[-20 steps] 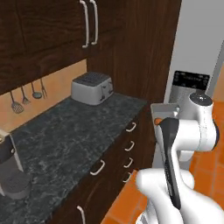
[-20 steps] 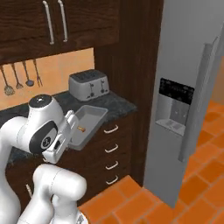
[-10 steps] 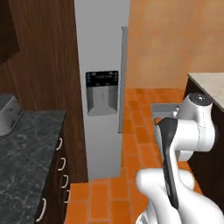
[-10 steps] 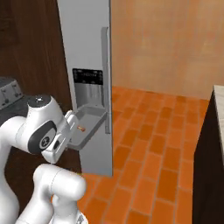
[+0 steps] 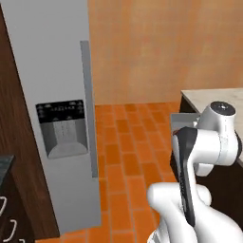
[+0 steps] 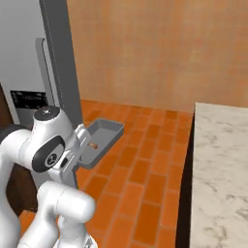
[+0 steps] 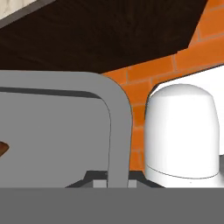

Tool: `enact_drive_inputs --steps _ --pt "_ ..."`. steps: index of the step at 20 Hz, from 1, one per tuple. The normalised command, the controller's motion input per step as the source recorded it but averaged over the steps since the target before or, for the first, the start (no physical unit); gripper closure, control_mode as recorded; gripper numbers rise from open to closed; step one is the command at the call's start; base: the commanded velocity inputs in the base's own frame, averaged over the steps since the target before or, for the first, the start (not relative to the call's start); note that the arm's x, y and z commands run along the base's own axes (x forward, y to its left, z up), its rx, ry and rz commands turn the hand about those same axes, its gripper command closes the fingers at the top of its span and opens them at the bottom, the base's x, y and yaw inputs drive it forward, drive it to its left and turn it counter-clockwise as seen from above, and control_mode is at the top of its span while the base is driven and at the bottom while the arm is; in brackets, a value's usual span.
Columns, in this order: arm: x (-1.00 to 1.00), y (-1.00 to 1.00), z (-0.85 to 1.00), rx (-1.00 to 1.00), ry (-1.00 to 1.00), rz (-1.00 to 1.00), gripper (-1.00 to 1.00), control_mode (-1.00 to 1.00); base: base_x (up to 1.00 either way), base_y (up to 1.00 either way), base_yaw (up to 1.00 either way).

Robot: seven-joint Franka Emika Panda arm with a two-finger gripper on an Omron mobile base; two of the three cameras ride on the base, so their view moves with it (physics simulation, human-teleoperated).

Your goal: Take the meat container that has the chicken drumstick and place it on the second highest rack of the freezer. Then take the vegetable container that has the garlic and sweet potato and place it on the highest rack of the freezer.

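Orange brick flooring and a plain orange wall form the background, with the grey freezer standing at the left of the left base view, its long vertical handle and dispenser panel facing the robot. The freezer door appears open in that view; no white interior or rack is visible. In the right base view the arm carries a shallow grey meat container level, out in front of the robot above the floor and just beside the freezer's edge. A small orange-brown piece, judged to be the chicken drumstick, lies inside near the arm end of the tray. The gripper meets the container at its near rim; the jaws appear closed on that rim, though the fingertips themselves are hidden by the tray wall. The hand view shows the tray rim close up. A marble counter lies to the right. Progress judgement: the first container is lifted and in transport; placing this tray on the second highest rack, and the entire vegetable-container stage remain outstanding.
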Motion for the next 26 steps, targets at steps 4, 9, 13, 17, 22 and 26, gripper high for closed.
enact_drive_inputs --steps 4,9,13,17,22,26 --pt "0.0 0.0 0.0 0.0 0.0 0.0 1.0 1.0 0.92 -0.24 0.0" --pt "0.0 0.0 0.0 0.0 0.0 0.0 1.0 1.0 0.94 -0.46 0.01" --pt "0.0 0.0 0.0 0.0 0.0 0.0 1.0 1.0 0.95 -0.3 0.15" --pt "0.0 0.0 0.0 0.0 0.0 0.0 1.0 1.0 1.0 -0.4 0.33" --pt "0.0 0.0 0.0 0.0 0.0 0.0 1.0 1.0 1.0 -0.67 0.39" --pt "0.0 0.0 0.0 0.0 0.0 0.0 1.0 1.0 1.0 -0.57 0.5"
